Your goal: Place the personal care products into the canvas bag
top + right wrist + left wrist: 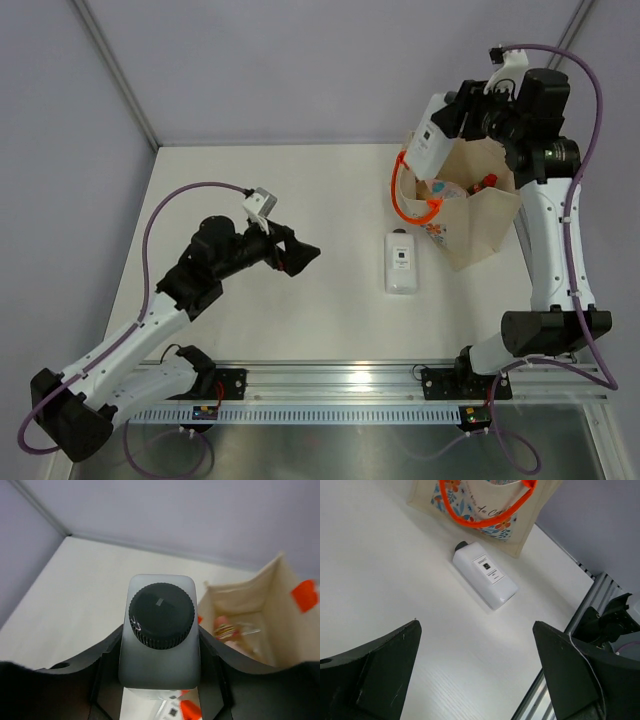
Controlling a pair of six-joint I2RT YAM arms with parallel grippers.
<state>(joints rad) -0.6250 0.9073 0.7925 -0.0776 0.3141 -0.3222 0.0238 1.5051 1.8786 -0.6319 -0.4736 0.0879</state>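
Hanging over the canvas bag (482, 215), the right pincer (160, 687) clamps a white bottle (430, 142). Beside the bag lies a second white bottle (400, 263) — the left pincer (305, 256), farther from the bag, gapes wide, empty.

A white desk (300, 190) is enclosed by pale lilac-grey walls (300, 60); metal corner strips (115, 70) are seen upper left and upper right, an aluminium rail (340, 378) along the bottom.

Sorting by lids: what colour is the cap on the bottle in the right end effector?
Black, ribbed; the cap shows best in the right wrist view.
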